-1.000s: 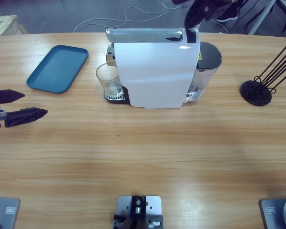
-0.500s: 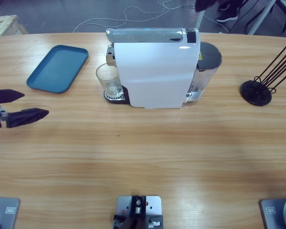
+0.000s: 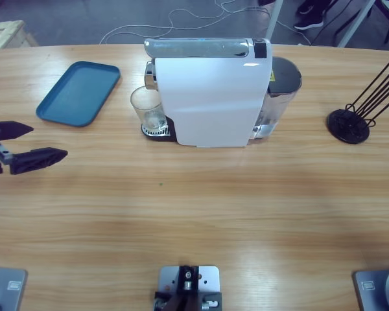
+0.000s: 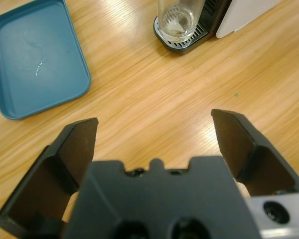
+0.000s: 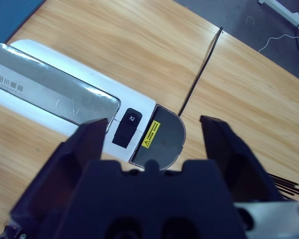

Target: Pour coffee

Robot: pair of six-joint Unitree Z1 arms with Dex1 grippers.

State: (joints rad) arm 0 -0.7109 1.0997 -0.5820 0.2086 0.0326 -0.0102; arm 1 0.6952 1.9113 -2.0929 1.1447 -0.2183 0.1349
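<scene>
A small clear glass tumbler (image 3: 147, 107) (image 4: 181, 18) stands on the black drip tray under the spout of the white coffee machine (image 3: 211, 97). No dark coffee shows in it. My left gripper (image 3: 47, 140) (image 4: 154, 124) hovers open at the table's left edge, well short of the tumbler, with nothing between its jaws. My right gripper (image 5: 152, 134) is open high above the machine's top, over its silver lid (image 5: 55, 94), black button (image 5: 127, 127) and the grey tank lid (image 5: 162, 137). The right arm is out of the high view.
A teal tray (image 3: 78, 92) (image 4: 36, 57) lies empty at the back left, beside the machine. A black stand with thin rods (image 3: 353, 120) sits at the right. Cables run across the floor behind the table.
The right gripper, above the machine's top right corner a second ago, has risen out of the high view. The left gripper has edged slightly right.
</scene>
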